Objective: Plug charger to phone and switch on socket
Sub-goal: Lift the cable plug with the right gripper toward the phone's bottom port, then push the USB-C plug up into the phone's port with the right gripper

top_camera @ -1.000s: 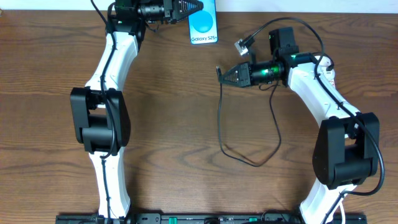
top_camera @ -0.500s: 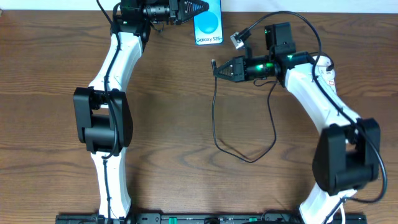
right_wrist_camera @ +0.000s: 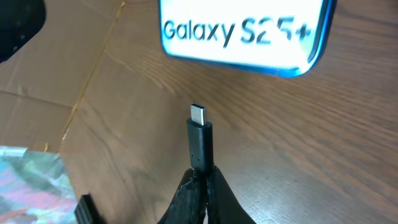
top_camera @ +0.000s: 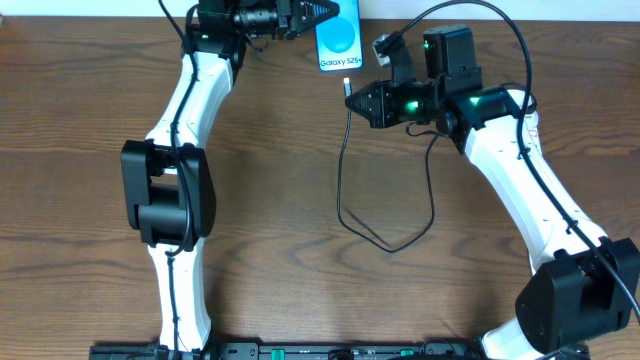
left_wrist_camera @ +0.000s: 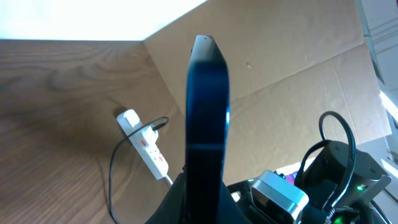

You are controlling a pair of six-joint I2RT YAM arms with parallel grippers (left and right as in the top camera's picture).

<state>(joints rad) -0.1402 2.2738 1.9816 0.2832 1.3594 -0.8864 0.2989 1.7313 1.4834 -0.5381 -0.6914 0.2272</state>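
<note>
A dark wood tabletop fills the overhead view, with a pale wall strip along the top edge. In the left wrist view, brown cardboard stands behind it.

The left end effector sits at the top centre of the overhead frame, clamped on one side of the phone. The phone's pale screen faces the camera, showing a blue circle and "Galaxy S25+". From the left wrist camera the phone appears edge-on as a dark slab rising from between the fingers at the bottom of the frame.

The right end effector is just below and right of the phone. It is pinched narrow on the charger, close behind the connector. In the right wrist view the black connector stands straight up from the closed fingers. Its silver tip points at the phone's lower edge, near it but with a clear gap of wood grain between them.

From the grip, the black cable drops down the middle of the overhead frame. It loops across the tabletop and climbs back toward the right arm.

The socket shows clearly only in the left wrist view. It lies flat on the wood at lower left of centre, red marks on its face, with a dark lead running from it.
</note>
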